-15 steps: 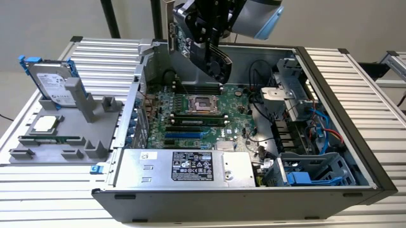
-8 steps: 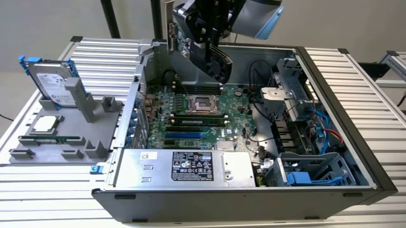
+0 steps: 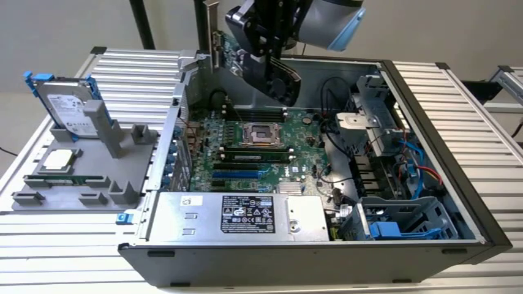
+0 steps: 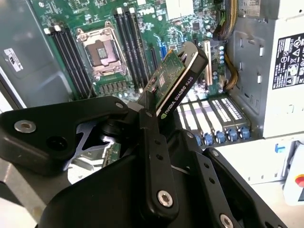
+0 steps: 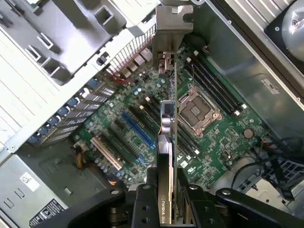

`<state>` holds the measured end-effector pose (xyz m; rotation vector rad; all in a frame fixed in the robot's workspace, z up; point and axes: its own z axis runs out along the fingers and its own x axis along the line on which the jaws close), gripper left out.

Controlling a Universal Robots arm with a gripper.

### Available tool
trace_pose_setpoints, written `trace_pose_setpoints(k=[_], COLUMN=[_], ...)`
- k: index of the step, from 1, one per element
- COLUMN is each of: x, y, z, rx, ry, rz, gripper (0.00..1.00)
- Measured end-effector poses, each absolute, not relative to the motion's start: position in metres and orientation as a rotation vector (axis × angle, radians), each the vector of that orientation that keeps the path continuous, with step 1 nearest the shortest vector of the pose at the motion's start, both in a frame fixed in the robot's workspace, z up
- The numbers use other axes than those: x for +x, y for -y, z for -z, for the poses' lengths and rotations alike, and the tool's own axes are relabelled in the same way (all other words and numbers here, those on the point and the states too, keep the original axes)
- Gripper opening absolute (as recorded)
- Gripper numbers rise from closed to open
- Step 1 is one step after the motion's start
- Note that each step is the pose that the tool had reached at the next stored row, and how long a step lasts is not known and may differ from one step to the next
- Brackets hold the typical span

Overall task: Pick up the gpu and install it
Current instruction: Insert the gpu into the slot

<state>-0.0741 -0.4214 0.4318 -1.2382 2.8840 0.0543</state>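
**Gpu (image 3: 282, 78) gripped in the air above the motherboard (image 3: 245, 150)**

The gpu hangs over the motherboard, clamped between the fingers of the gripper (image 4: 151, 107), which are closed on the end away from its bracket. In the second wrist view the card sticks out from the fingers at a tilt, with the green board on one face and the black cooler on the other. In the first wrist view it is seen edge-on. Its silver end bracket (image 5: 172, 28) is over the motherboard edge nearest the slotted back wall of the case (image 3: 310, 260). The card appears to hang clear of the motherboard with no edge in a slot, though the exterior view does not show the gap well.

Below it on the motherboard are the square processor socket (image 3: 263, 133), the black memory slots (image 5: 213, 85) beside it and a blue expansion slot (image 5: 137, 129). The power supply (image 3: 237, 215) sits in the case just beside the motherboard. Outside the case, well apart from the motherboard on the exterior view's left, a gray holder (image 3: 92, 164) carries an upright hard drive (image 3: 70, 105) and a memory stick (image 3: 65, 181) lying flat.
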Motion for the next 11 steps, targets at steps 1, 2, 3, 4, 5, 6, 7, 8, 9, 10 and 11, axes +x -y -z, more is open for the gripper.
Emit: trace_pose_setpoints(k=[1, 2, 3, 4, 5, 6, 7, 8, 9, 10, 11], x=[-0.0740, -0.0740, -0.0739, -0.0738, -0.0737, -0.0736, -0.0734, -0.0732, -0.0730, -0.0728, -0.0724], y=[0.4214, 0.4214, 0.4214, 0.4214, 0.4214, 0.4214, 0.4214, 0.4214, 0.4214, 0.4214, 0.4214], z=[-0.4318, -0.4318, -0.4318, -0.4318, -0.4318, -0.4318, -0.4318, -0.4318, -0.4318, -0.4318, -0.4318], rx=[-1.257, -1.277, -1.295, -1.313, -1.329, -1.345, -1.361, -1.376, -1.390, -1.405, -1.417], ry=[-2.876, -2.868, -2.860, -2.852, -2.845, -2.837, -2.830, -2.823, -2.816, -2.809, -2.803], rz=[-0.054, -0.054, -0.054, -0.054, -0.054, -0.054, -0.054, -0.054, -0.054, -0.054, -0.054], gripper=[0.00, 0.00, 0.00, 0.00, 0.00, 0.00, 0.00, 0.00, 0.00, 0.00, 0.00])
